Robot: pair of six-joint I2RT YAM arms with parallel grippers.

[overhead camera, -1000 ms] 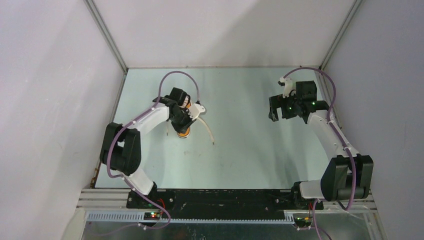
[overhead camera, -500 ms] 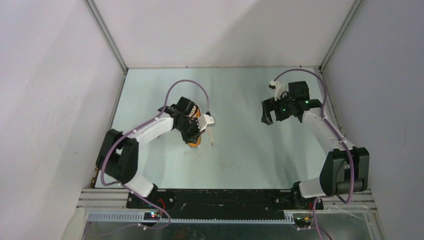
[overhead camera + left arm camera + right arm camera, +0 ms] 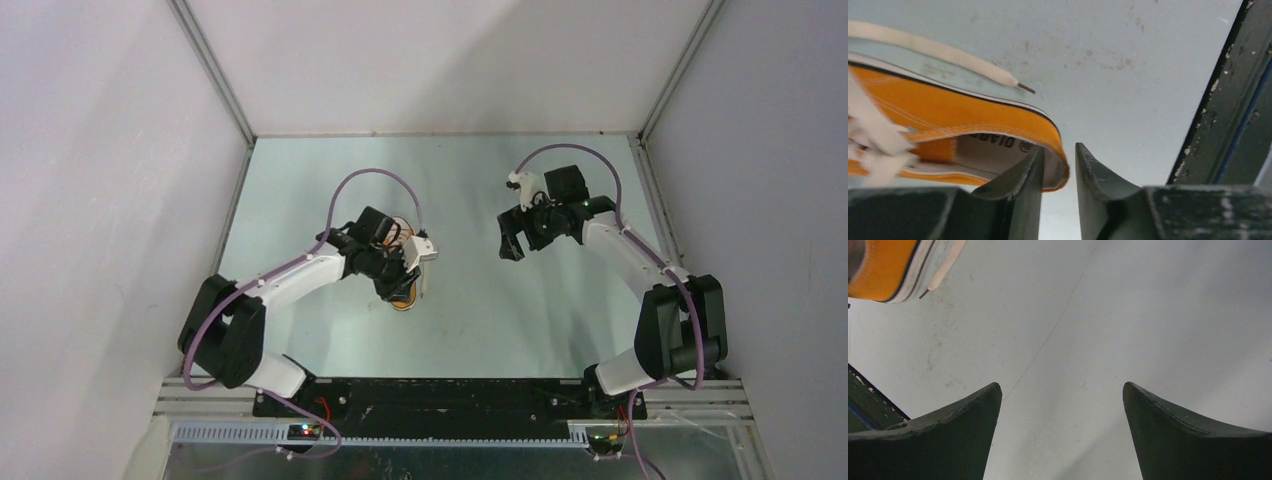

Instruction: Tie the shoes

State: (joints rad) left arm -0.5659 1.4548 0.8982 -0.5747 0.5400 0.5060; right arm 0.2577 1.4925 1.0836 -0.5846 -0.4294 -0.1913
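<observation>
As our left end effector point(image 3: 1059, 155) lets go of the orange canvas sneaker point(image 3: 948, 112) at the heel, our right end effector point(image 3: 1060, 395) gapes wide.

Pale green table point(image 3: 500, 310) bears orange sneaker point(image 3: 938, 107) and its lace point(image 3: 948, 56)

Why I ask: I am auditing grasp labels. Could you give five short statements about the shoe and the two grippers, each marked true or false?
1. The left gripper is letting go of the heel rim of the orange shoe. True.
2. The right gripper is shut on a lace. False: it is open and holds nothing, above bare table.
3. A white lace end lies on the table beside the shoe. True.
4. The shoe is blue. False: it is orange.
5. Both grippers touch the shoe. False: the right one is apart from it.
</observation>
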